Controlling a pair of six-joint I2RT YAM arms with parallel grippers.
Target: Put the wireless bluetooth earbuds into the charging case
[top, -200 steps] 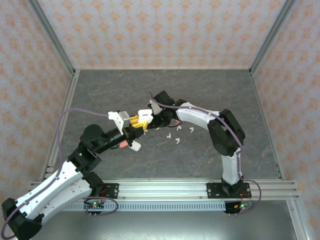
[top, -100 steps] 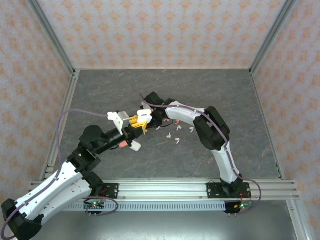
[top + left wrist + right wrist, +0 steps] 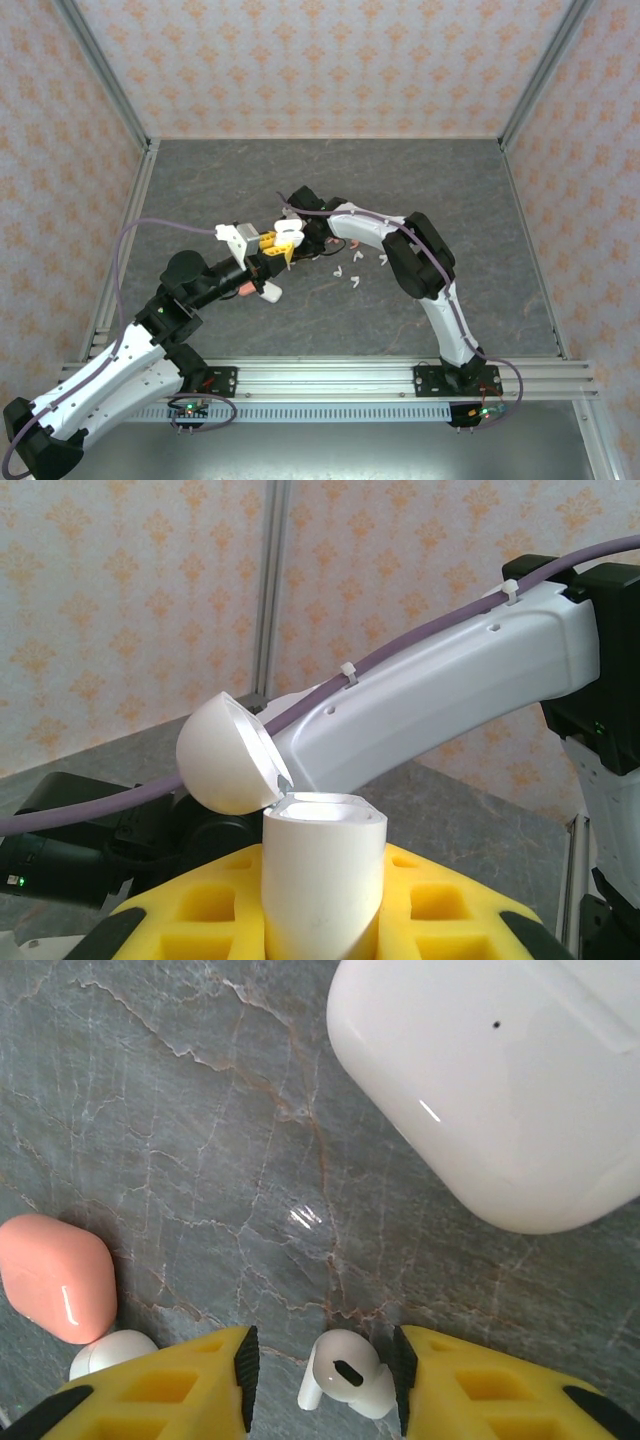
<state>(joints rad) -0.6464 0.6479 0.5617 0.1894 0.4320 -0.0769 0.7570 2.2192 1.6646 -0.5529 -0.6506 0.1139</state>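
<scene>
My left gripper (image 3: 322, 925) is shut on a white charging case (image 3: 322, 880), held upright above the table with its round lid (image 3: 225, 755) flipped open. The top view has that case (image 3: 290, 233) just left of centre, held by the left gripper (image 3: 274, 243). My right gripper (image 3: 324, 1375) is down at the table beside it, jaws open around a white earbud (image 3: 345, 1372). The earbud lies against the right pad, with a gap at the left pad. Several more loose earbuds (image 3: 354, 279) lie scattered to the right.
A large white case (image 3: 500, 1080) is at the upper right of the right wrist view. A salmon-pink rounded piece (image 3: 58, 1275) and another white earbud (image 3: 112, 1352) lie left of the jaws. A white case (image 3: 268, 292) rests by the left arm.
The right arm has swung left, close to the held case, and its jaws have narrowed around the earbud. The left arm and its case have stayed put.
</scene>
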